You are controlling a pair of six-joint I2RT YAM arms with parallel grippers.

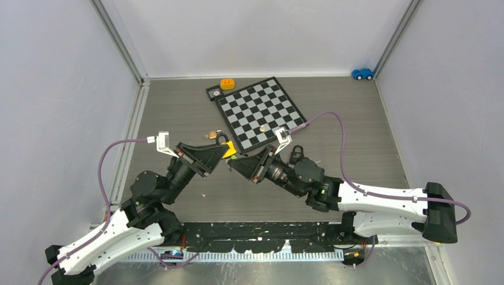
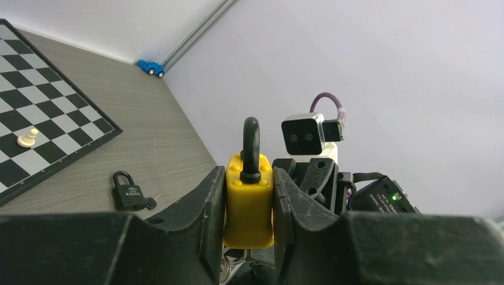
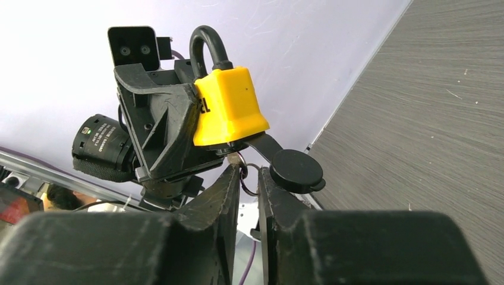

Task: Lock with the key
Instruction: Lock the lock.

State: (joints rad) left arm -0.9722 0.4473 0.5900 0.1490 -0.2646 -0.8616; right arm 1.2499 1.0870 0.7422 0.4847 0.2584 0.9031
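From above, the left arm's jaws are clamping a plastic-cased yellow padlock with a black steel shackle in the air over the grey wood-grain tabletop. The right arm's jaws are pointing at its lower end from the right, just beside it; whatever is hanging under the lock is too small to tell here. In the left wrist view the yellow body is sitting upright, squeezed between the two pads with its shackle pointing up, and a thin wire key ring is peeping out below it. In the right wrist view a small metal key is sitting with its blade in the lock's underside. Its long axis is running about straight down from the keyhole. The ring is hanging in the slot between the right arm's jaws, which are standing narrow. They may be pinching the ring or something on it, but I cannot tell. The lock's black keyhole cap is lying just to the right of the right-hand fingertip, outside the slot rather than within it. Turning the key is likely depending on the right arm, the nearer and free one, getting its jaws across the key's metal head.
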